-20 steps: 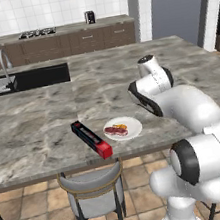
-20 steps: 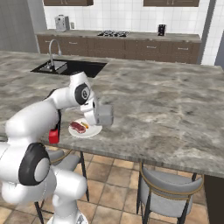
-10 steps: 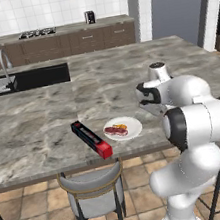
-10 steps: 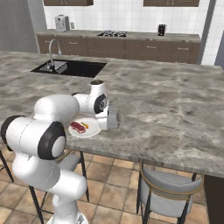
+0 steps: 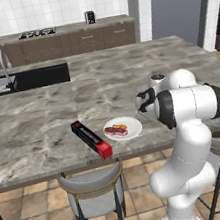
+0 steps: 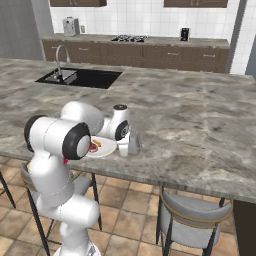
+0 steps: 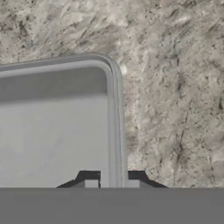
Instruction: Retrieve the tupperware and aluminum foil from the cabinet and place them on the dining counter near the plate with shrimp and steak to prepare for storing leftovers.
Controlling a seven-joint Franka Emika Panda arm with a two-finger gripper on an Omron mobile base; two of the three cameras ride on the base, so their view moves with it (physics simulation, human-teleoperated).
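Observation:
The tupperware (image 7: 57, 127) is a translucent grey tub seen from above in the hand view, with my gripper (image 7: 112, 183) shut on its side wall, one fingertip inside and one outside. In the right base view the tupperware (image 6: 133, 144) stands low on the dining counter (image 6: 200, 130), just right of the plate with shrimp and steak (image 6: 103, 147), with my gripper (image 6: 125, 148) right against it. From the left base side, the plate with shrimp and steak (image 5: 122, 128) lies near the front edge and the aluminum foil (image 5: 91, 139), a black box with a red end, lies left of it. The cabinet is out of view.
A black sink with a faucet (image 5: 26, 80) is set in the far left of the dining counter (image 5: 42, 118). Grey stools (image 5: 95, 190) (image 6: 195, 220) stand under the front edge. A back counter with a stove (image 6: 130, 39) runs along the wall.
The arm has swung the hand down and in, bringing the tupperware from above the counter to the surface beside the plate. The foil and plate have not moved.

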